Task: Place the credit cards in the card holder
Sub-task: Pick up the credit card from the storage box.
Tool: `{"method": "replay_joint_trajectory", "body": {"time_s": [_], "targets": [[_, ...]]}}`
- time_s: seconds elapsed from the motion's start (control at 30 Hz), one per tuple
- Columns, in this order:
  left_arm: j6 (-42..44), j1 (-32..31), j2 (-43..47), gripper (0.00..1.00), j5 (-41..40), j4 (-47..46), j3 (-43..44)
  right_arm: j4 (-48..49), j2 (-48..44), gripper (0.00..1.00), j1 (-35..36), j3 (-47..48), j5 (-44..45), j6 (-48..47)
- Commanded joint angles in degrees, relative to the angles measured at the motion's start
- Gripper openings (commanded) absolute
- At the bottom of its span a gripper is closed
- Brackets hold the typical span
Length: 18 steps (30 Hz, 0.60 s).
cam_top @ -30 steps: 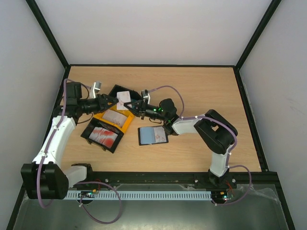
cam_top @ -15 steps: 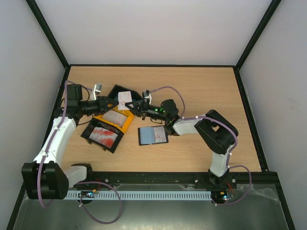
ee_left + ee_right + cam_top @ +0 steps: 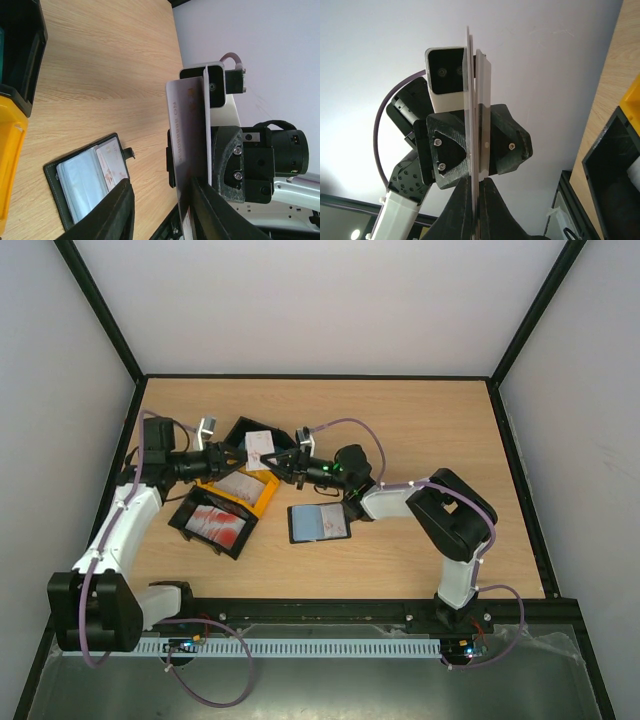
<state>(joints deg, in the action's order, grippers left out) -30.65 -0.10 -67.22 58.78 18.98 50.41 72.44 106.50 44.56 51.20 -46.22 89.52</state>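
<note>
1. The card holder lies open and flat on the table, nearest the arm bases. Pale blue sleeves and a pale card show in its slots.
2. To its left is a black tray holding a red-and-white card. Just beyond that is a yellow tray with a whitish-grey card in it.
3. Above the yellow tray's far end the two arms meet tip to tip, with a pale credit card held flat between them, off the table.
4. The right pincer is clenched on that card's edge, its fingers meeting on either side of it.
5. The left pincer is released. Its fingers stand apart with table showing through the gap, and the card lies against one finger only.
6. A second thin pale edge runs just beside the card. Whether it is another card cannot be told.
7. Farthest back, behind the raised card, sits another black tray.
</note>
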Motion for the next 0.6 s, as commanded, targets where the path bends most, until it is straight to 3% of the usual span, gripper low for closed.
{"method": "replay_joint_trajectory", "body": {"time_s": [0.0,0.1,0.23,0.57], "targets": [[-2.4,-1.0,0.4,0.31,4.5,-2.2,-2.3,-3.0,0.0,0.02,1.2,3.4,-1.1,-3.8],[-2.7,-1.0,0.4,0.25,4.4,-2.3,-2.9,-4.8,0.5,0.02,1.3,3.8,-0.8,-3.9],[-3.7,-0.5,0.8,0.03,1.2,-1.3,-4.1,-8.3,1.7,0.02,1.3,4.0,-0.4,-3.8],[-8.1,3.1,4.1,0.02,-2.9,-3.3,-15.5,-27.2,6.2,0.03,3.8,8.9,-1.1,-10.6]]}}
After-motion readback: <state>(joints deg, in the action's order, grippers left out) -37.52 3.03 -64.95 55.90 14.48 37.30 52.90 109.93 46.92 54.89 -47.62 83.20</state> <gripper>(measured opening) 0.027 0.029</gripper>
